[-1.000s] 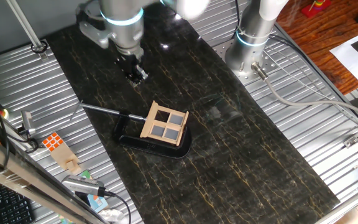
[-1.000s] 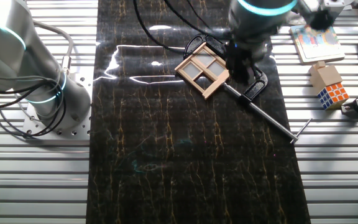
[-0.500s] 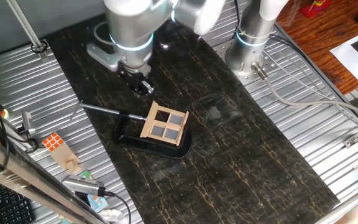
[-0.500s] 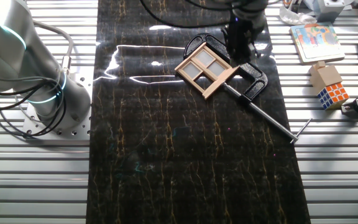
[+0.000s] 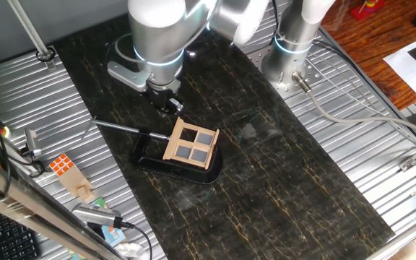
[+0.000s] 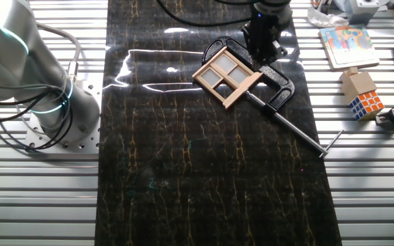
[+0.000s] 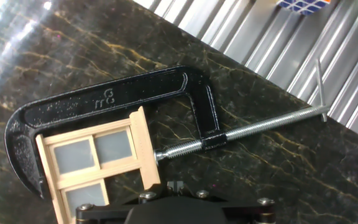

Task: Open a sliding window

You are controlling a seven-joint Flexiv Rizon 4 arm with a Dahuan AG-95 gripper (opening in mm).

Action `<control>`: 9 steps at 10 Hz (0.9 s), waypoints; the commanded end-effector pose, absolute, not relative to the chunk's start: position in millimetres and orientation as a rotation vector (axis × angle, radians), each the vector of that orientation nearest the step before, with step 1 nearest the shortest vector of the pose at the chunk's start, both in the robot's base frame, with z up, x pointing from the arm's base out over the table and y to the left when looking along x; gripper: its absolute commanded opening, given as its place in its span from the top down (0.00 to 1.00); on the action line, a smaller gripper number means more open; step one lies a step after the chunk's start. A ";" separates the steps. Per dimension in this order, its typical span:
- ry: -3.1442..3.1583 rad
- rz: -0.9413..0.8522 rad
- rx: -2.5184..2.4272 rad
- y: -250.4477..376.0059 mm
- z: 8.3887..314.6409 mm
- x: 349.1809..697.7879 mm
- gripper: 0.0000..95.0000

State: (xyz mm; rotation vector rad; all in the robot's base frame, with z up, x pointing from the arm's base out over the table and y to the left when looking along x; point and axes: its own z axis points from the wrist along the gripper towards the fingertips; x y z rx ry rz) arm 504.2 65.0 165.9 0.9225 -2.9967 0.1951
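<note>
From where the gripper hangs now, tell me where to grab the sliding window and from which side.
Probably take the sliding window by its tan outer stile, on the clamp-screw side, coming down from above with the jaws straddling that bar. The black C-clamp wraps the opposite edge and the back, blocking those, and the thin cross divider offers little to hold. The gripper hangs well above the frame.

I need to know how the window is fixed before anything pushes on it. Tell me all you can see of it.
The window is a small light-tan wooden frame with a cross divider and grey panes. A black C-clamp wraps around it, its screw pressing the frame's side. It lies on the dark marbled mat. The tool hovers well above it, apparently not touching.
</note>
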 end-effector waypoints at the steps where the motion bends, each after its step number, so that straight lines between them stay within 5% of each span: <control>1: -2.998 0.198 0.919 64.7 165.7 504.3 1.00; 9: -2.915 0.231 1.145 64.5 165.8 504.3 1.00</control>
